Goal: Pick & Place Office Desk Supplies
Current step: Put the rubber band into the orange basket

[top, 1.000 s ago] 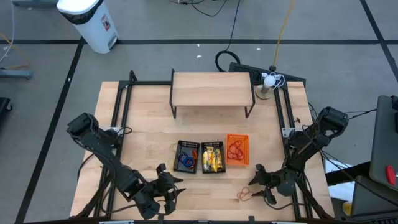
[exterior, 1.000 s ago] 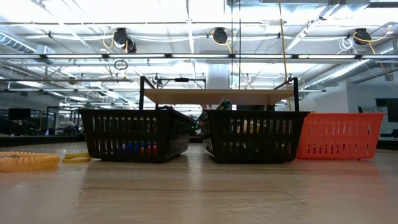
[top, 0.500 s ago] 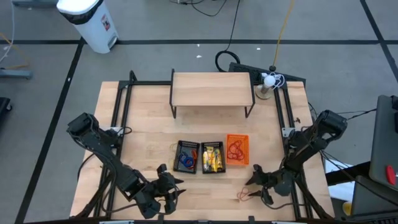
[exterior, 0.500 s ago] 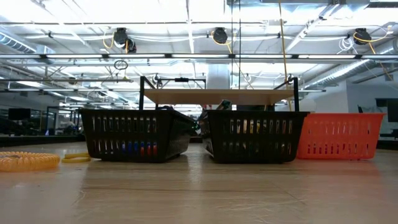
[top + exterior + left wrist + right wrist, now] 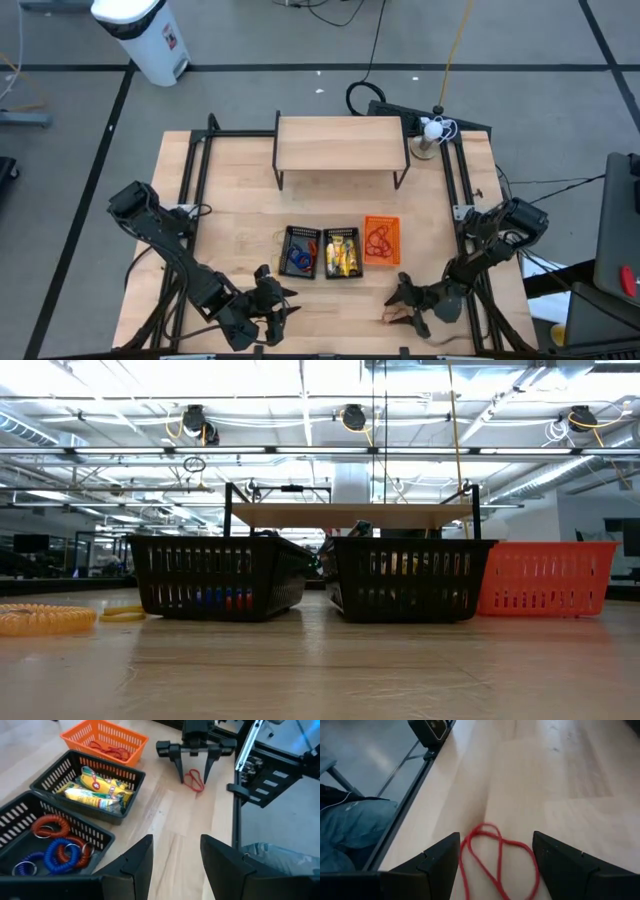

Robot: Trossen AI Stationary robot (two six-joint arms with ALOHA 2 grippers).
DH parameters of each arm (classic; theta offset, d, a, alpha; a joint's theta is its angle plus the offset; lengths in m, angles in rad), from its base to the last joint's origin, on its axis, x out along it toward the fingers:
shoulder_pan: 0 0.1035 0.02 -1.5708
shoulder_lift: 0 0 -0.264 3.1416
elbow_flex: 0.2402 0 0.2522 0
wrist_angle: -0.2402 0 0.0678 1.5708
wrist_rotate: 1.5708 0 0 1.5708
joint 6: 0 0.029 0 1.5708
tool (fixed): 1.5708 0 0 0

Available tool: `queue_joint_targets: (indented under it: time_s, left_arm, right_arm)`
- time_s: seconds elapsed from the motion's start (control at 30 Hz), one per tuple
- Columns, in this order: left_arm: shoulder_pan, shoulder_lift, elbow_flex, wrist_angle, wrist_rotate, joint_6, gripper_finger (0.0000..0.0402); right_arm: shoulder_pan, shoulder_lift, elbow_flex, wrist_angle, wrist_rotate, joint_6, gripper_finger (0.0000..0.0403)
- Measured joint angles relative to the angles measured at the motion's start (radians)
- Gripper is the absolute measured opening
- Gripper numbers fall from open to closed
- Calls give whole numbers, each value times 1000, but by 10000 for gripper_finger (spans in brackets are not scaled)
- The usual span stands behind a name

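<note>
Red rubber-band loop (image 5: 496,857) lies flat on the wood right between the spread fingers (image 5: 438,861) of your right gripper (image 5: 407,310), which sits low at the table's near right corner; the fingers stand apart on either side of the loop and grasp nothing. From the left wrist view you can see the same right gripper (image 5: 191,764) pointing down, its two dark fingers straddling the red loop (image 5: 195,780) on the bare tabletop.

Your left gripper (image 5: 274,307) waits near the front edge, left of centre, with its fingers (image 5: 131,865) parted and nothing between them.

Moving outward, three small baskets sit in a row at the middle of the table (image 5: 240,215). The orange basket (image 5: 382,241) nearest the right arm holds a few red loops. The middle black basket (image 5: 342,253) holds yellow packets. The left black basket (image 5: 300,251) holds coiled red and blue loops.

Behind the baskets a small wooden shelf (image 5: 341,145) stands on dark legs. In the low view a yellow coiled cord (image 5: 40,619) lies on the table to the left of the baskets.
</note>
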Motion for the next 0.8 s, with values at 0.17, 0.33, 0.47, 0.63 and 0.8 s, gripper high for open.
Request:
queue_joint_targets:
  time_s: [0.17,0.33,0.47,0.63,0.8]
  left_arm:
    - [0,0,0,35,9,-3,166]
    - [-1,0,0,51,27,-7,166]
    - [-1,0,0,50,37,-7,166]
    - [0,0,0,50,37,-3,166]
    - [0,0,0,50,38,-5,166]
  right_arm:
    - [0,34,29,-38,-3,-7,242]
    - [0,37,30,-125,3,29,236]
    - [-1,37,31,-158,7,51,216]
    - [-1,36,31,-183,9,60,186]
    - [-1,34,33,-229,11,75,161]
